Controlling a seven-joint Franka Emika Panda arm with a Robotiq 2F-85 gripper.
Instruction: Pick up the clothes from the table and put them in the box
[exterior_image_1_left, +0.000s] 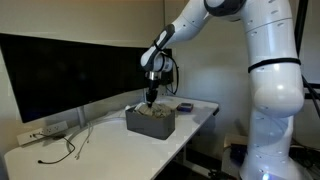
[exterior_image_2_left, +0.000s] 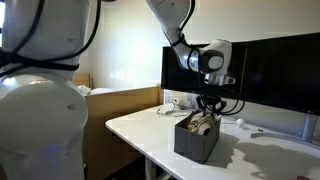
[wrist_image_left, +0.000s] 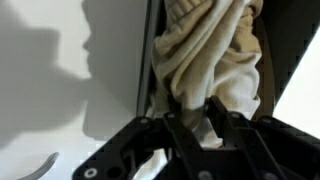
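The clothes (wrist_image_left: 205, 50), cream and tan fabric, lie bunched inside the dark grey box (exterior_image_1_left: 150, 127) on the white table (exterior_image_1_left: 100, 152). In the wrist view the box's dark walls (wrist_image_left: 291, 50) frame the cloth on both sides. My gripper (wrist_image_left: 200, 118) points straight down into the box, and its two black fingers (wrist_image_left: 183, 125) pinch a fold of the cream cloth. In both exterior views the gripper (exterior_image_1_left: 150, 100) (exterior_image_2_left: 207, 112) hangs right over the box (exterior_image_2_left: 195, 142), fingertips down in the heap of clothes (exterior_image_2_left: 203, 124).
A wide black monitor (exterior_image_1_left: 60, 75) stands along the table's back edge. A white power strip (exterior_image_1_left: 45, 130) and thin dark cables (exterior_image_1_left: 68, 150) lie near one end. A small dark object (exterior_image_1_left: 185, 107) sits beyond the box. A wooden cabinet (exterior_image_2_left: 120, 105) stands behind the table.
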